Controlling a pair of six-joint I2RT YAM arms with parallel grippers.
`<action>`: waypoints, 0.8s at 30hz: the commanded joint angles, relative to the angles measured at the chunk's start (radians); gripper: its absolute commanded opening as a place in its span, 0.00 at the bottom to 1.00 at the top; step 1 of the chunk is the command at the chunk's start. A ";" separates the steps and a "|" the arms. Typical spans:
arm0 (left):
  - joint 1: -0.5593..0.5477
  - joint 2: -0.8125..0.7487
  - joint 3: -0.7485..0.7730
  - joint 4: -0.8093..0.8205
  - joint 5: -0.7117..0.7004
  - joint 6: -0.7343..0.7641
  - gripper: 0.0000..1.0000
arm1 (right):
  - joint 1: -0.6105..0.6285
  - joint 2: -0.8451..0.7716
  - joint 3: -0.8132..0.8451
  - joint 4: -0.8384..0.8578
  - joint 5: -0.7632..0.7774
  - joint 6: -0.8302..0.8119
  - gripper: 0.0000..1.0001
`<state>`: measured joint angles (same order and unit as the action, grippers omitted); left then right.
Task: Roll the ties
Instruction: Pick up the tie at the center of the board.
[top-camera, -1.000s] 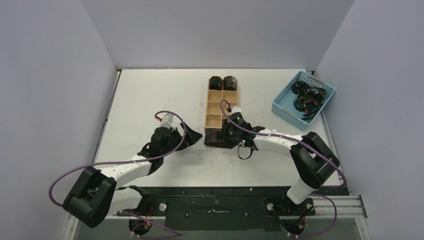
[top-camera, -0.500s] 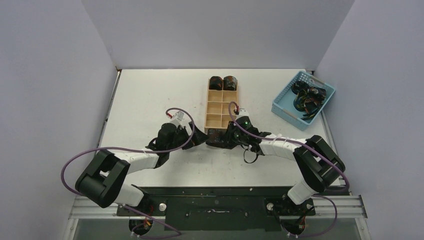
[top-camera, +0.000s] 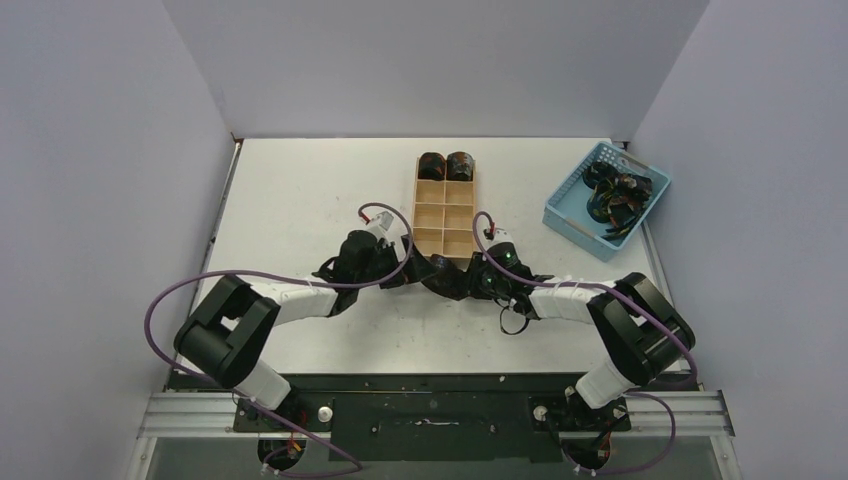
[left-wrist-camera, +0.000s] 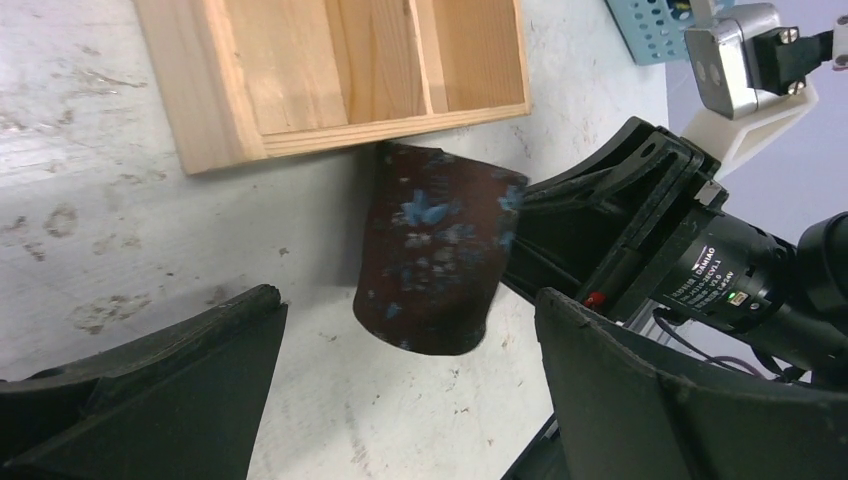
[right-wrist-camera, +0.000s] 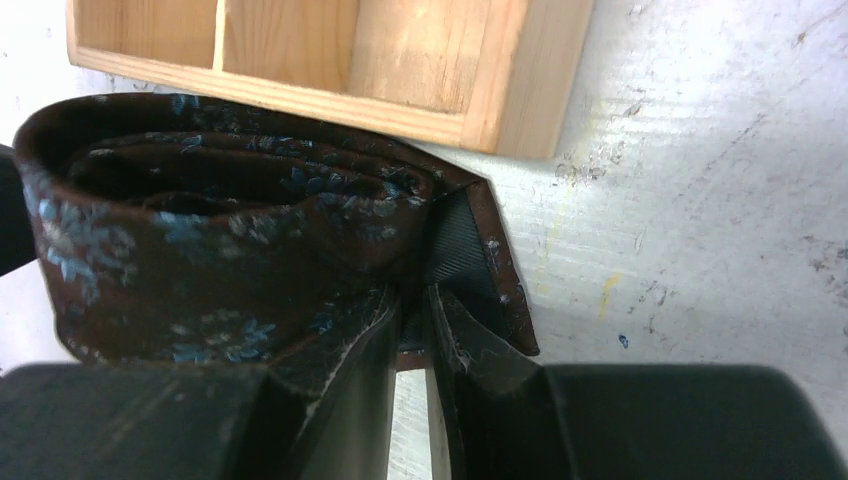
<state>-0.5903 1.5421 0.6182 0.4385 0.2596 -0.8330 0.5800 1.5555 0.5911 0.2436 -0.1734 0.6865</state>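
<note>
Left wrist view. Shows a coiled necktie (left-wrist-camera: 432, 262) just beside the near wall of the wooden tray (left-wrist-camera: 225, 110), low over the counter (left-wrist-camera: 100, 230) (resting or barely lifted, hard to tell), clamped at its loose end by the right hand (right-wrist-camera: 415, 330). Shows the left hand (left-wrist-camera: 405, 300) spread wide, one finger either side, touching nothing. Looks like rolling done, placing under way. Calls next for a gentle squeeze across the coil, then a lift over the wall without unwinding.

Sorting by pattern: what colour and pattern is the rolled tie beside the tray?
Rolled tie: dark brown, small blue flowers; right wrist view.
</note>
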 joint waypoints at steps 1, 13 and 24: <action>-0.037 0.040 0.077 -0.030 -0.017 0.044 0.94 | 0.001 0.001 -0.035 -0.028 -0.016 -0.009 0.17; -0.070 0.126 0.173 -0.091 -0.029 0.096 0.91 | -0.017 0.008 -0.034 -0.023 -0.032 -0.020 0.16; -0.072 0.153 0.285 -0.248 0.019 0.279 0.91 | -0.019 0.020 -0.030 -0.022 -0.043 -0.032 0.16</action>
<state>-0.6594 1.6844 0.8444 0.2489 0.2489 -0.6582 0.5686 1.5558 0.5751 0.2493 -0.2073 0.6853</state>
